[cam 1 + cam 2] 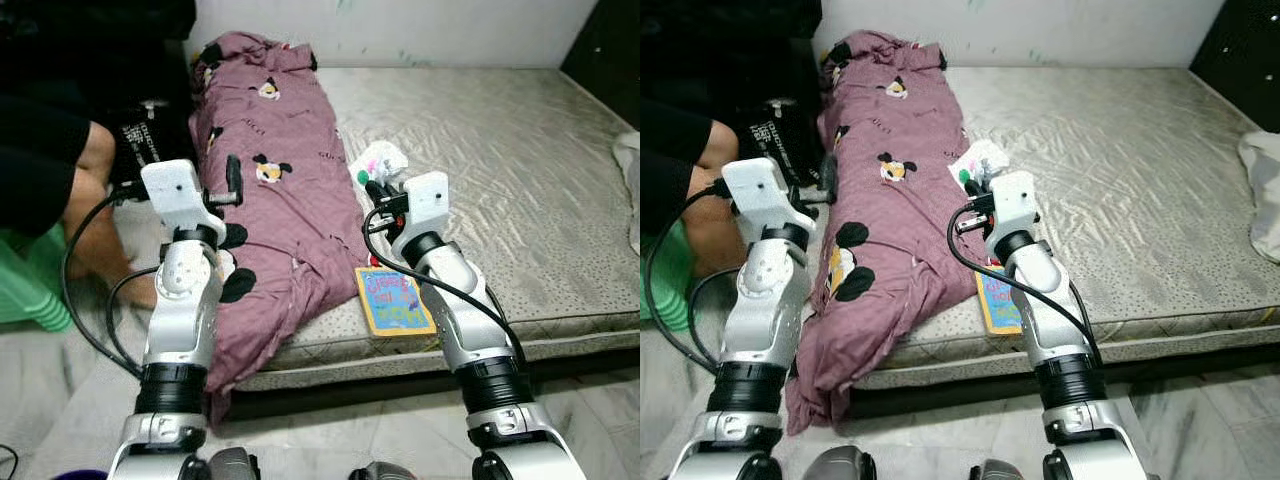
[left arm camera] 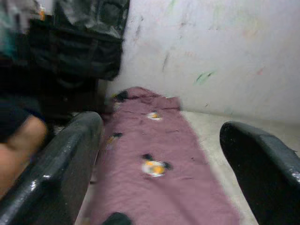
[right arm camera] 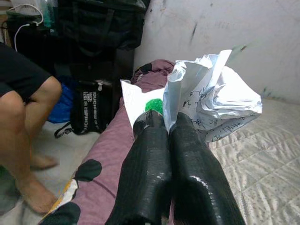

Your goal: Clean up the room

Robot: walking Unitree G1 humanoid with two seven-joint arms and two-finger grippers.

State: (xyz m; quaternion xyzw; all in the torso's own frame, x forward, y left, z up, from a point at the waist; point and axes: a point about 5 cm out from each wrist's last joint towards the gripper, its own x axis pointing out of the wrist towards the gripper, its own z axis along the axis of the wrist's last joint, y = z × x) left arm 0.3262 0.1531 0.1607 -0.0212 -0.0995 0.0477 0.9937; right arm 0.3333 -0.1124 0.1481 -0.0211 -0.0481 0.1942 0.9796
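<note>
The right gripper (image 3: pixel 164 123) is pinched tight on a crumpled paper (image 3: pixel 213 101), held up above the mattress (image 1: pixel 520 170) beside the purple blanket (image 1: pixel 280 200). The left gripper (image 2: pixel 159 154) hangs wide open and empty over that blanket. A colourful book (image 1: pixel 393 301) lies at the mattress's front edge

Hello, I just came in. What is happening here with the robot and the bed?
The robot stands at the edge of a mattress. Its right gripper is shut on a crumpled paper, held above the mattress beside a purple blanket. The left gripper is open and holds nothing, hovering over the blanket. A colourful book lies at the mattress edge. A person sits to the left.
</note>
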